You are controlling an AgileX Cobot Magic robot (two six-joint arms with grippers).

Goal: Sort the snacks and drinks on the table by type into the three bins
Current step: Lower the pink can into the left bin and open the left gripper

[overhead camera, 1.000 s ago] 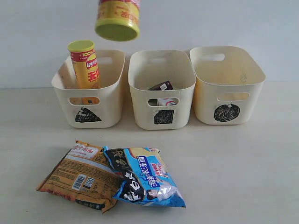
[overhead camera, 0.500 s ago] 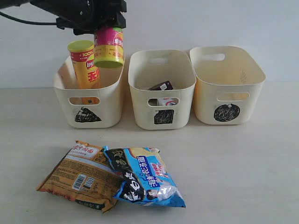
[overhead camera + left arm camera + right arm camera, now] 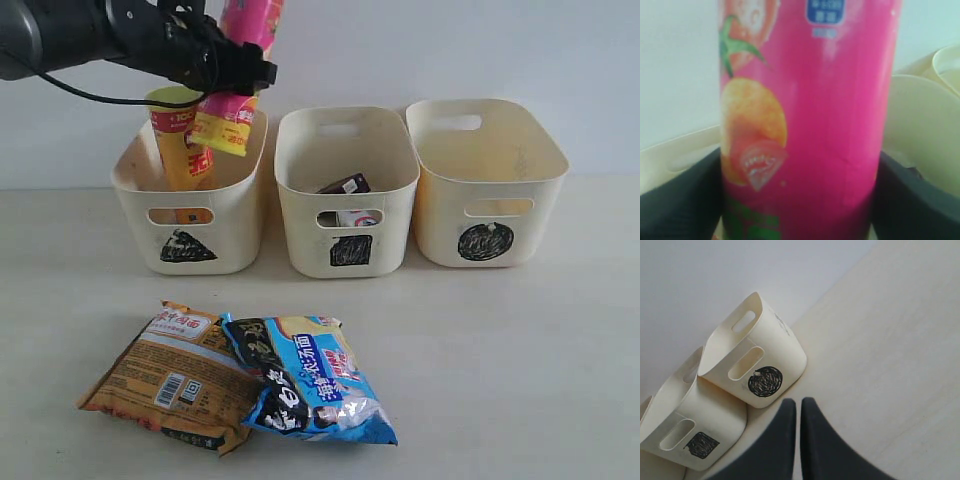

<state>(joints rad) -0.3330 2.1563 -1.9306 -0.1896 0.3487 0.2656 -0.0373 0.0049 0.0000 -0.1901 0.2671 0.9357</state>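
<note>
My left gripper (image 3: 236,72) is shut on the pink chip tube (image 3: 240,60), which tilts with its yellow-banded end just inside the triangle bin (image 3: 190,215). That tube (image 3: 810,125) fills the left wrist view between dark fingers (image 3: 680,200). The yellow-red tube (image 3: 180,140) stands in the same bin. The square bin (image 3: 345,190) holds a dark purple carton (image 3: 345,185) and a red-white one (image 3: 357,217). The circle bin (image 3: 487,180) looks empty. An orange-brown bag (image 3: 165,375) and a blue-black bag (image 3: 305,380) lie overlapping on the table (image 3: 500,350). My right gripper (image 3: 798,402) is shut on nothing, above the table near the circle bin (image 3: 760,360).
The three bins stand in a row against the pale back wall. The left arm reaches in from the upper left over the triangle bin. The square bin (image 3: 690,430) sits beside the circle bin in the right wrist view.
The left arm has come down into view from above with the pink tube. The tube has dropped and tipped, its lower end now at the triangle bin's mouth beside the yellow-red tube.
</note>
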